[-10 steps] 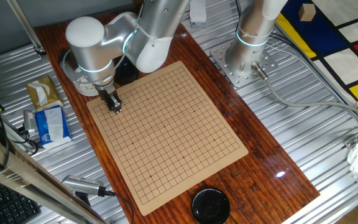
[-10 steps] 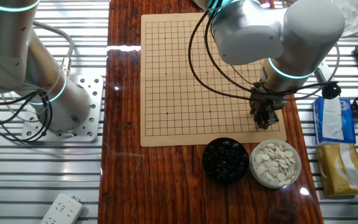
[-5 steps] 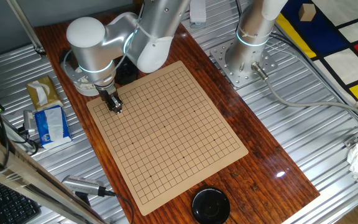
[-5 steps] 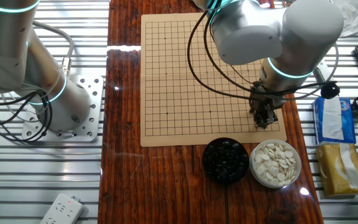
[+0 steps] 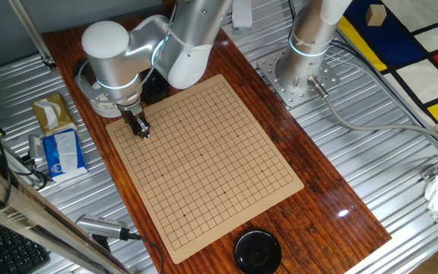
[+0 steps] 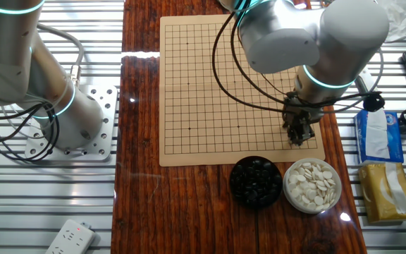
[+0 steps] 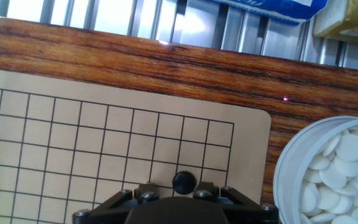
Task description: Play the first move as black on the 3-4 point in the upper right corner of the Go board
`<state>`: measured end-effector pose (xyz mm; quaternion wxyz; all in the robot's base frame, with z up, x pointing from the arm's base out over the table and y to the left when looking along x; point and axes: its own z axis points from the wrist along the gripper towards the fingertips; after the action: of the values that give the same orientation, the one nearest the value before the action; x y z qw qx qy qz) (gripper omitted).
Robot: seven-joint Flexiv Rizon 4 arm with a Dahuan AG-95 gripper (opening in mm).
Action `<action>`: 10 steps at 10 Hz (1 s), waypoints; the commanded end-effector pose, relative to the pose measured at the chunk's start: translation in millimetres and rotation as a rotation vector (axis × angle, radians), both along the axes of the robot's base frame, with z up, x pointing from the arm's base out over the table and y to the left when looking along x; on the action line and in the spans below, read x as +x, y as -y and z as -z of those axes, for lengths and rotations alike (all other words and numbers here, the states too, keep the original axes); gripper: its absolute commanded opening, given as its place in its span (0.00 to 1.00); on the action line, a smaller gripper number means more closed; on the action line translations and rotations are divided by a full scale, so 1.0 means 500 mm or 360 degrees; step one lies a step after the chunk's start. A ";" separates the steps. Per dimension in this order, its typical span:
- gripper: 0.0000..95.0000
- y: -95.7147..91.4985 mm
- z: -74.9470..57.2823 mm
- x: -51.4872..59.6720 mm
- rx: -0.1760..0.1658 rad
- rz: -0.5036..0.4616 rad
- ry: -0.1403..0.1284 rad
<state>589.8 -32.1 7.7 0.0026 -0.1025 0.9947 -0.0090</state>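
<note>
Beneath tool (image 7: 184, 198) (fingertips cropped), black stone (image 7: 184, 182), contact unclear

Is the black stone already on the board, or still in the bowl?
On the board: the hand view shows the black stone on the Go board grid near its corner, just ahead of the gripper. Whether it is released, cannot tell.

glossy wood table (image 7: 166, 68), matt board (image 7: 104, 99)
</note>
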 end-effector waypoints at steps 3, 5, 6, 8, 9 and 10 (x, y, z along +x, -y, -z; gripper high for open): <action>0.40 -0.004 -0.002 -0.001 0.0029 0.0011 -0.0006; 0.40 -0.006 -0.001 -0.001 0.0028 0.0012 -0.0005; 0.40 -0.007 -0.001 -0.002 0.0028 0.0015 -0.0006; 0.40 -0.010 -0.001 -0.003 0.0025 0.0016 -0.0006; 0.40 -0.011 -0.001 -0.004 0.0025 0.0018 -0.0006; 0.40 -0.012 -0.001 -0.004 0.0024 0.0019 -0.0006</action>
<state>587.3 -25.4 7.6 0.0011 -0.0960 0.9954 -0.0007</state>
